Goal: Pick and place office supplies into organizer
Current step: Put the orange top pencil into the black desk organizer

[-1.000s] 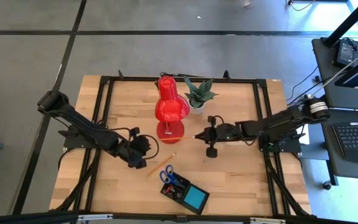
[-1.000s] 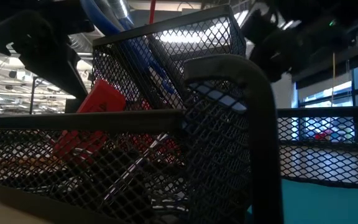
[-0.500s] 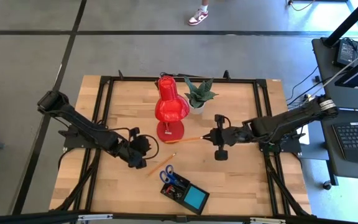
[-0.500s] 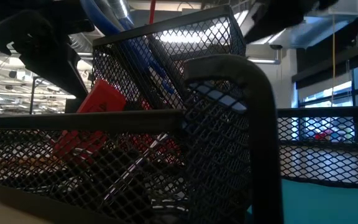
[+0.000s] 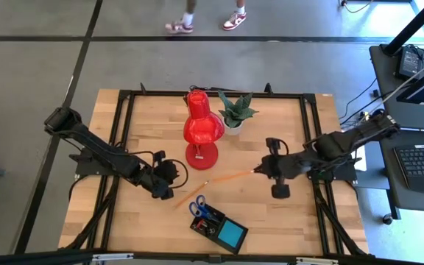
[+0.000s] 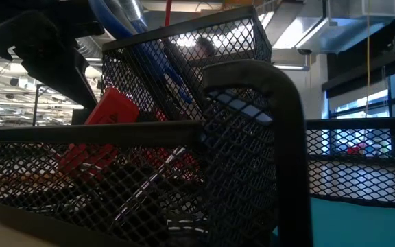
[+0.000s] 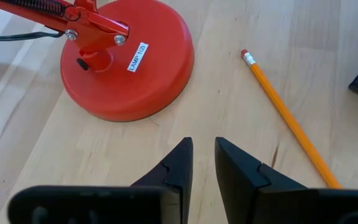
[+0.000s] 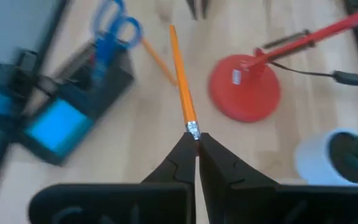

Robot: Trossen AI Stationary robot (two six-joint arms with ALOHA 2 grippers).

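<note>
dark and low over the pale wooden table [image 5: 271,221], the left gripper [image 5: 174,171] sits on the left half with its two black fingers [image 7: 179,163] a narrow gap apart and nothing between them; a loose orange pencil [image 5: 190,194] lies on the wood just beside it, pink eraser end seen in the left wrist view, and the round base of the big red desk lamp [image 5: 202,126] is just ahead of the fingers. near the front edge, about mid-table, stands the black wire-mesh organizer [image 5: 218,227], with blue-handled scissors [image 5: 198,207] upright in its taller compartment and a bright blue square note pad [image 5: 232,235] in the flat part; the low view shows a red block [image 6: 115,110] behind the mesh. a small green potted plant [image 5: 235,112] stands just to the right of the lamp. to the right of centre the right gripper [image 5: 256,171] has its fingers pinched tight on the eraser end of a second orange pencil [image 5: 232,177], which points leftward toward the lamp base, between the lamp and the organizer.
</note>
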